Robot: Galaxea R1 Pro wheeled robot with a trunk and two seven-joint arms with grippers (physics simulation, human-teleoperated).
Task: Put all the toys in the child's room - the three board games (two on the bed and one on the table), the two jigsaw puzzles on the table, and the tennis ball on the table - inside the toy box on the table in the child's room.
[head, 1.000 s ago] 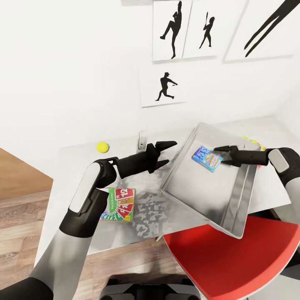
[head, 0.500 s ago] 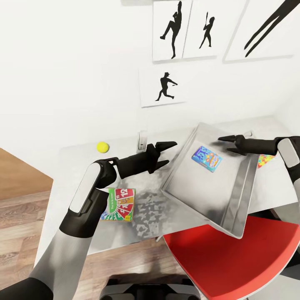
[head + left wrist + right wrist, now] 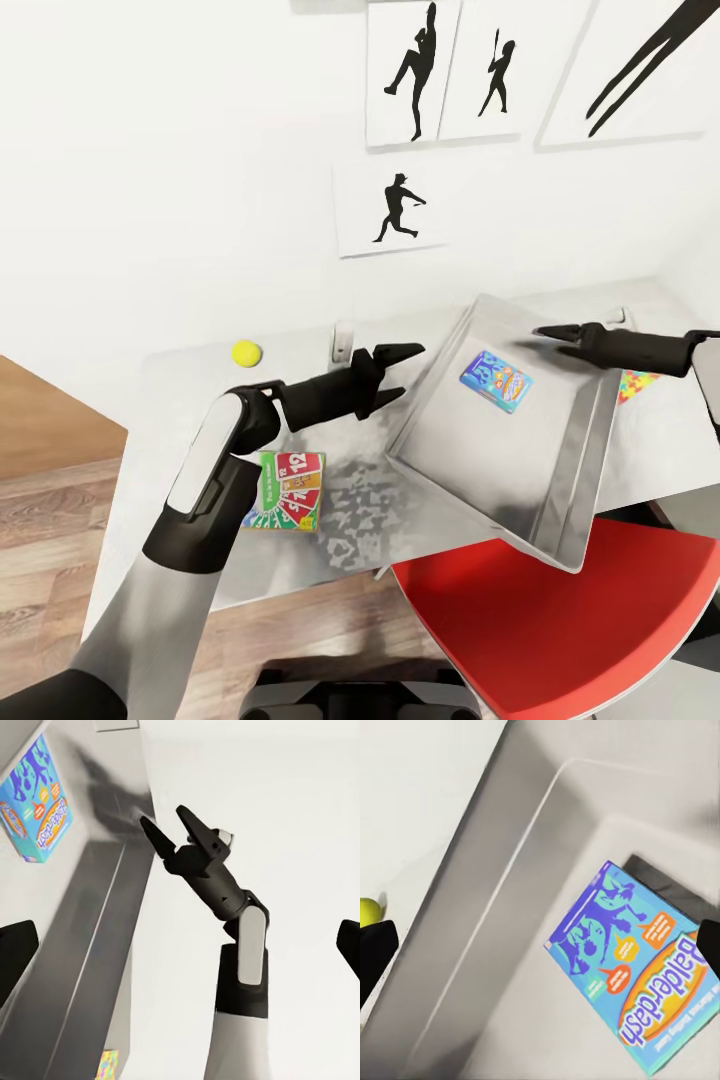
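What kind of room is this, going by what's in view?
Probably a child's bedroom or playroom: black baseball-player silhouette prints on the white wall, a blue board game box inside a pale grey plastic bin, and a small yellow-green tennis ball on the desk.

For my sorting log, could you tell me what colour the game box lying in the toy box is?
The Balderdash box is light blue with purple figures and purple lettering on an orange oval, clearest in the right wrist view.

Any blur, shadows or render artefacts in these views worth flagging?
Head view: blotchy dark mottling on the table beside the yellow-green-red game box; prints sharp. Right wrist view: blue game box lettering crisp, casting a shadow. Left wrist view: right gripper throws a soft shadow on the toy box.
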